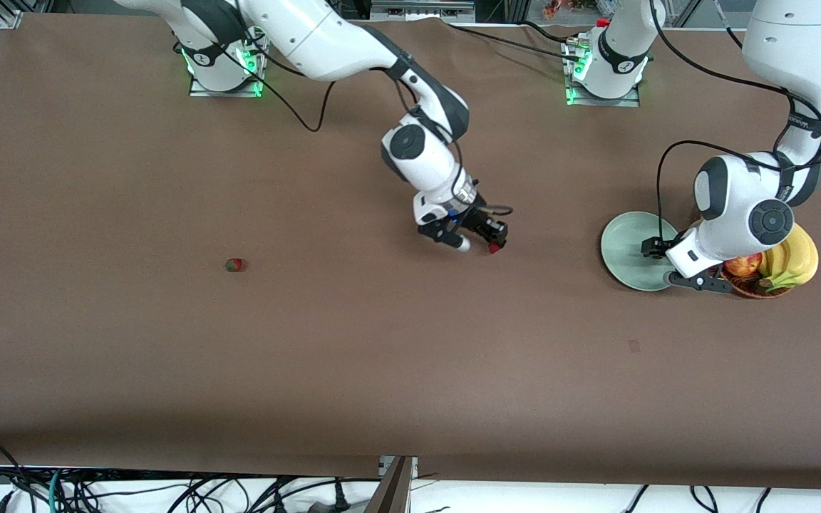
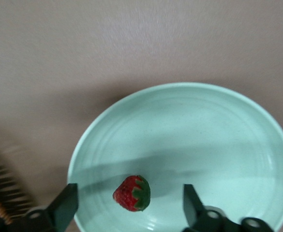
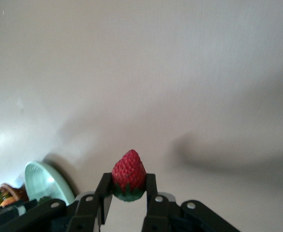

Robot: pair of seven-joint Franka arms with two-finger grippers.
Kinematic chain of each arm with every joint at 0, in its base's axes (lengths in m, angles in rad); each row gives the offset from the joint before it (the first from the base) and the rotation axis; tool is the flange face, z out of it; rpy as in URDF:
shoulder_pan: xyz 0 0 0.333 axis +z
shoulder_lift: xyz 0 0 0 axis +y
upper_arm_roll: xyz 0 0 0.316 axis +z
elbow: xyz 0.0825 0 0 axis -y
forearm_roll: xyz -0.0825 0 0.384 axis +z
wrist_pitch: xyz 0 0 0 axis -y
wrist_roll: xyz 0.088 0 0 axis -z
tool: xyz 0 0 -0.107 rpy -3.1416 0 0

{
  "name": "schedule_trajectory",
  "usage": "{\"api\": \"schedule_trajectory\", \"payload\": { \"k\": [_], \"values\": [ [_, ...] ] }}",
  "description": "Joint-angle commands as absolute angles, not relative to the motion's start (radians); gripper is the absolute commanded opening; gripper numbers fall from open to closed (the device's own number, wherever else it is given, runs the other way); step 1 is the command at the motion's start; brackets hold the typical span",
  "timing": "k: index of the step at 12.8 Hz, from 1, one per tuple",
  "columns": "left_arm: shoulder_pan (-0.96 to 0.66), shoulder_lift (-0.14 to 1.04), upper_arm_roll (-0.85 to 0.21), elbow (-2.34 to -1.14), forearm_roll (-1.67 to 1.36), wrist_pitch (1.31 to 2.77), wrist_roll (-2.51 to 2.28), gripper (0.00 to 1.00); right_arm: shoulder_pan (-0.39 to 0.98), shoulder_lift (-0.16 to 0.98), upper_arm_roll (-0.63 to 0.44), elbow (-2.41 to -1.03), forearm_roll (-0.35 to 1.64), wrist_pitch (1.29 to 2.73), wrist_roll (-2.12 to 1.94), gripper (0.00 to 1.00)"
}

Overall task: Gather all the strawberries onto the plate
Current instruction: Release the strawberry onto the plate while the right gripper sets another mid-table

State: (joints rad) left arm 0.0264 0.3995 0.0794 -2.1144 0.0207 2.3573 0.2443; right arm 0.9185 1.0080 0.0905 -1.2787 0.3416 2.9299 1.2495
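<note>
The table (image 1: pixel 168 370) carries the whole setup. At the left arm's end sit the plate (image 1: pixel 628 249) and, a short gap from its rim, a basket (image 1: pixel 767 288) holding bananas (image 1: pixel 792 260) and an apple (image 1: pixel 744 266).

The left gripper (image 2: pixel 129 203) hangs low over the plate with its jaws spread wide and nothing between them. One strawberry (image 2: pixel 132 193) lies on the plate directly below the gap, on its side, with the green cap turned toward one finger and the long axis roughly level with the plate floor. That berry counts as delivered.

The right gripper (image 3: pixel 127 193) is over bare table near the middle, well apart from the plate, and is clenched on a second strawberry (image 3: pixel 128 175). That berry stands with its tip pointing out past the fingertips and its cap back between them, the long axis in line with the fingers.

A third strawberry (image 1: pixel 234 265) rests on the table toward the right arm's end, well apart from both grippers; its heading cannot be read.

Judgement: the step in hand is transport of the second berry. The next move calls for the right gripper to set that berry down on the bare table near the middle. The second and third berries then remain.
</note>
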Motion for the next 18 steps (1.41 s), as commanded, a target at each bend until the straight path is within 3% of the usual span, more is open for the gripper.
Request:
{"api": "schedule_trajectory", "payload": {
  "k": [1, 3, 4, 6, 8, 12, 15, 18],
  "values": [
    [0.017, 0.302, 0.091, -2.091, -0.014, 2.252, 0.284, 1.00, 0.960, 1.060, 0.083, -1.233, 0.357, 3.017, 1.302, 0.30],
    [0.015, 0.266, 0.087, -2.082, -0.021, 2.221, 0.265, 1.00, 0.963, 1.058, 0.080, -1.236, 0.356, 3.017, 1.301, 0.45],
    [0.012, 0.258, 0.087, -2.082, -0.046, 2.220, 0.250, 1.00, 0.962, 1.055, 0.078, -1.238, 0.353, 3.016, 1.299, 0.60],
    [0.006, 0.244, 0.083, -2.085, -0.054, 2.220, 0.221, 1.00, 0.954, 1.036, 0.061, -1.249, 0.351, 2.993, 1.290, 0.71],
    [0.003, 0.220, 0.065, -2.097, -0.054, 2.220, 0.178, 1.00, 0.951, 0.997, -0.004, -1.247, 0.341, 2.845, 1.275, 0.73],
    [0.002, 0.201, -0.072, -2.105, -0.054, 2.224, -0.041, 1.00, 0.934, 0.887, -0.173, -1.259, 0.314, 2.376, 1.013, 0.73],
    [-0.005, 0.210, -0.132, -2.102, -0.052, 2.235, -0.144, 1.00, 0.818, 0.798, -0.225, -1.285, 0.319, 2.106, 0.713, 0.77],
    [-0.015, 0.239, -0.237, -2.098, -0.035, 2.313, -0.337, 1.00, 0.755, 0.709, -0.338, -1.395, 0.319, 1.973, 0.352, 0.78]
  ]
}}
